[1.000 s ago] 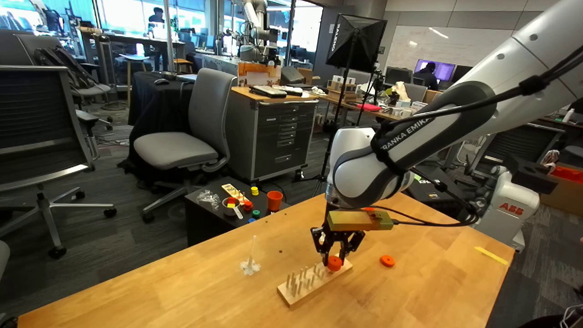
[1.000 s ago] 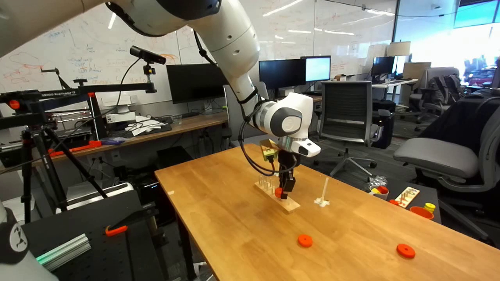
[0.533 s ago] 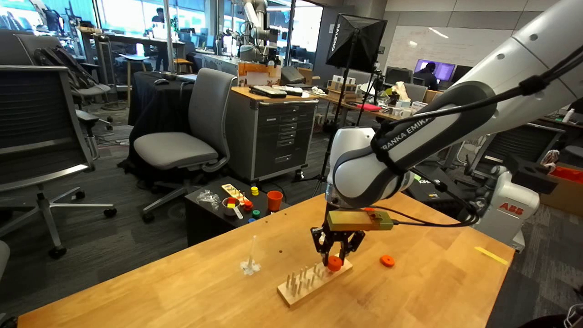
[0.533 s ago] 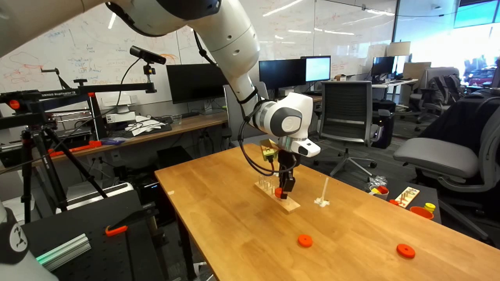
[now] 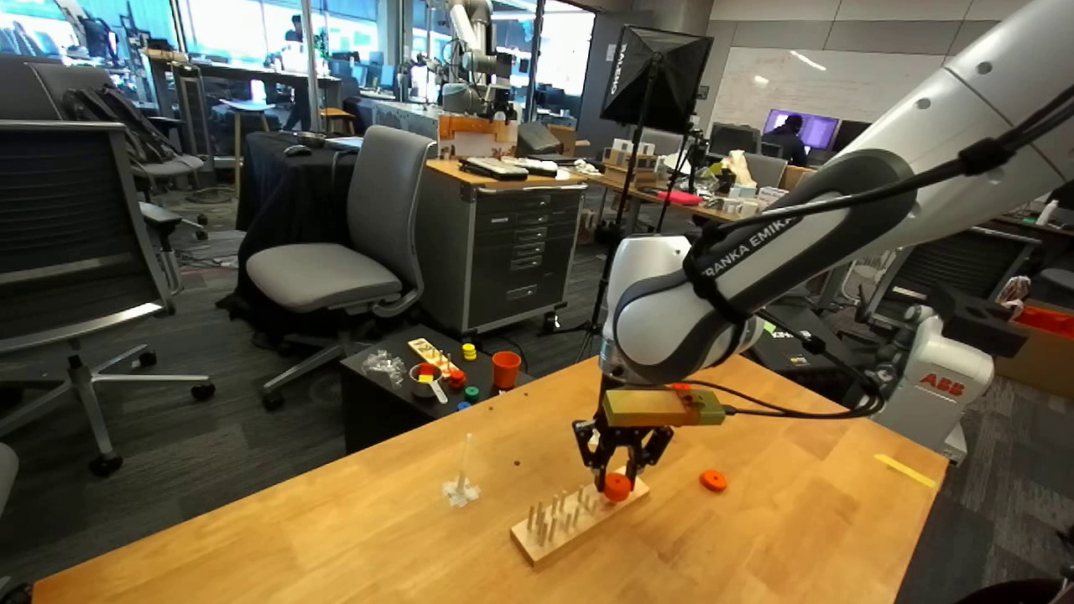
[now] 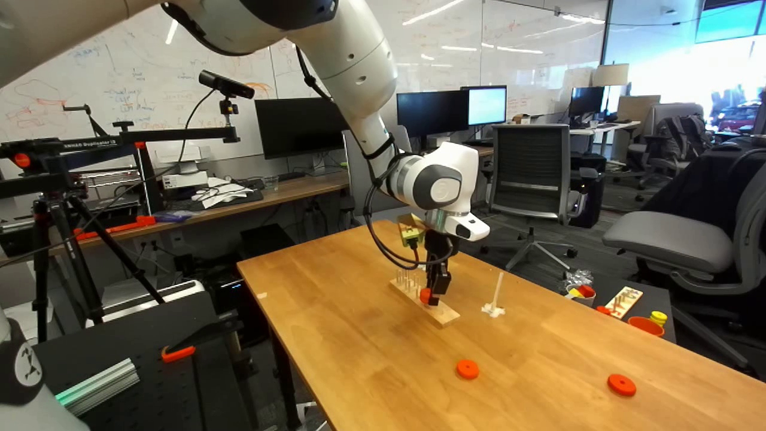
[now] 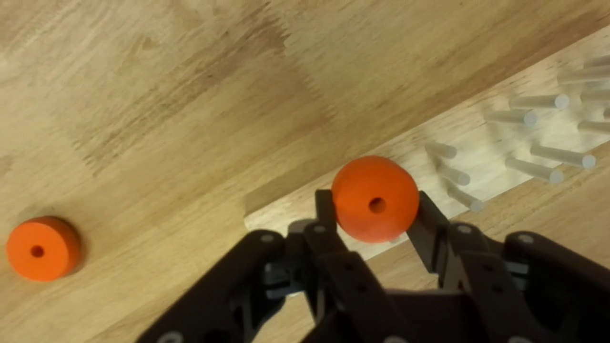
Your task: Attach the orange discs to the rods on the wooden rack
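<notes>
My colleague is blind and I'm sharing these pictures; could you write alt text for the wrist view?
A black tool grips an orange disc with a hole in it over a wooden rack. Bare rods stand on the rack at right; a second orange disc lies on the tabletop at left.

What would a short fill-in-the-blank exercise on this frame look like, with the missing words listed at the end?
The gripper holds a disc whose colour is ____.
In the wrist view, a loose disc lies on the ____ side of the picture.
In an exterior view, the number of loose discs lying on the large table is ____.
The rack carries upright rods and is made of ____.

Missing words: orange; left; two; wood.
</notes>
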`<move>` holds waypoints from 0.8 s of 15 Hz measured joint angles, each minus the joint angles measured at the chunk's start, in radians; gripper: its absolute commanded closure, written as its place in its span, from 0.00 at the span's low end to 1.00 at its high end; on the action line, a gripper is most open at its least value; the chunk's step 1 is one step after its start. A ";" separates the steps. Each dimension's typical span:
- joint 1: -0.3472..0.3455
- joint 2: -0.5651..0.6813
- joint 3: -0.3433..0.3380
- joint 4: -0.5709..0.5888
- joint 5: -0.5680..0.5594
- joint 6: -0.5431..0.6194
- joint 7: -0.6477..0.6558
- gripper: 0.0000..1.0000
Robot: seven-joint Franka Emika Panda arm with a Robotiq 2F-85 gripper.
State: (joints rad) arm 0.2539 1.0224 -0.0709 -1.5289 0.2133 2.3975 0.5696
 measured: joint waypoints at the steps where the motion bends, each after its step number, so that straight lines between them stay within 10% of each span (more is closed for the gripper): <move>1: 0.001 0.000 0.000 -0.004 0.000 0.000 0.000 0.83; 8: 0.004 0.000 0.000 -0.037 0.000 0.000 0.004 0.72; 12: 0.002 0.000 -0.003 -0.046 0.000 0.000 0.005 0.83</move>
State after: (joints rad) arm 0.2563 1.0227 -0.0741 -1.5753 0.2133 2.3973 0.5744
